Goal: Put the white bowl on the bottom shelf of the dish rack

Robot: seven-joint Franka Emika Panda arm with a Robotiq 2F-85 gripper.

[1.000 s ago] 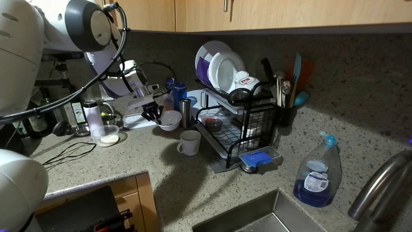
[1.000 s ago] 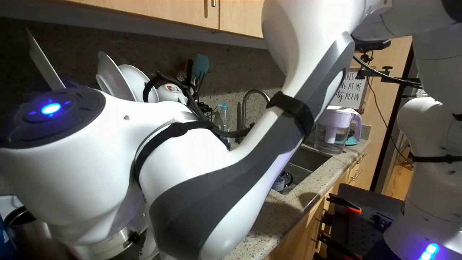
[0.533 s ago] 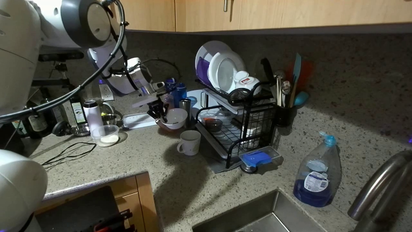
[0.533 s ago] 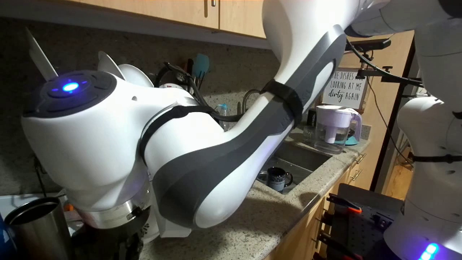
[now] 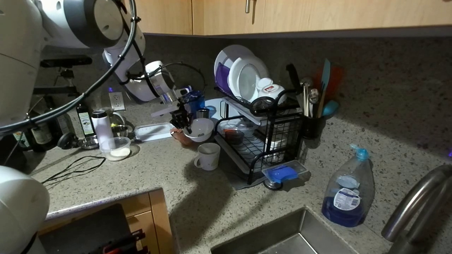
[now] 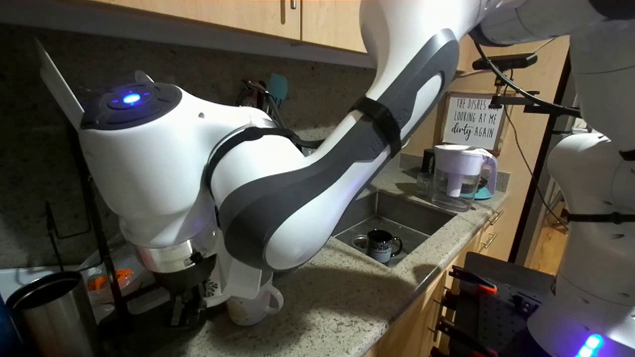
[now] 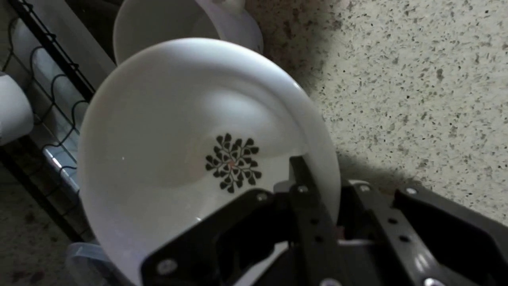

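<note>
The white bowl (image 5: 200, 129) hangs above the counter, left of the dish rack in an exterior view; it partly shows in another exterior view (image 6: 216, 299). The wrist view shows the bowl (image 7: 158, 119) from above, with a dark leaf pattern inside. My gripper (image 5: 186, 127) is shut on its rim, one finger inside and one outside; the wrist view shows the gripper (image 7: 322, 174) too. The black dish rack (image 5: 231, 155) stands just right of the bowl; its wires also show in the wrist view (image 7: 59, 51). Its bottom shelf holds clear containers on the far part.
A white mug (image 5: 208, 157) stands below and in front of the bowl; the wrist view also shows this mug (image 7: 242, 29). A steel tumbler (image 6: 54, 312) and blue bottle (image 5: 196, 102) stand behind. Plates (image 5: 235, 67) fill the rack's top. The sink (image 5: 282, 236) lies in front.
My gripper has moved right with the bowl held in it, closer to the dish rack. The mug and rack have not moved.
</note>
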